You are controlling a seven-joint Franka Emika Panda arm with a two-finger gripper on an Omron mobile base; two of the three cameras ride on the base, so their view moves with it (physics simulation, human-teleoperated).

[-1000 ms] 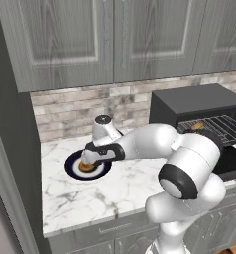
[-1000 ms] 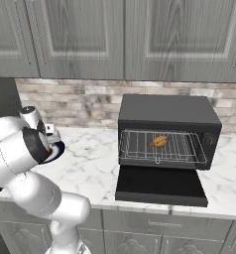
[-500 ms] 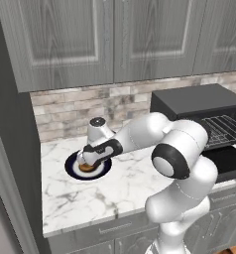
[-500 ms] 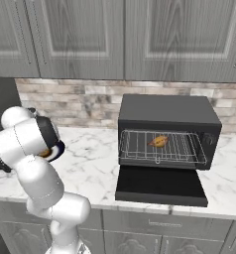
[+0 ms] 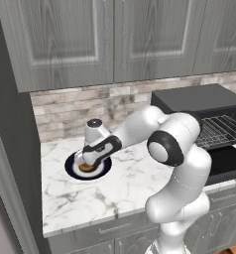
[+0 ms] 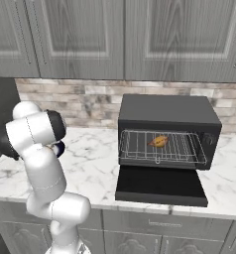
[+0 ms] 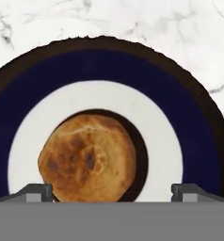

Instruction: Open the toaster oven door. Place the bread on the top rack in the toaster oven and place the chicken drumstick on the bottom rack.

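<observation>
Now | bread [image 7: 88, 158] on plate [image 7: 194, 141] | between open claw [image 7: 111, 193] tips

Kitchen: grey cabinets [image 6: 125, 39], marble counter [image 6: 90, 163], toaster oven [image 6: 167, 131]

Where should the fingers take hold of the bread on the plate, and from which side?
Probably straight down from above, closing across the widest part of the bread. It is a round, low bun lying flat on the blue-rimmed plate, with its rounded sides exposed all around, and the open gripper already straddles it.
</observation>
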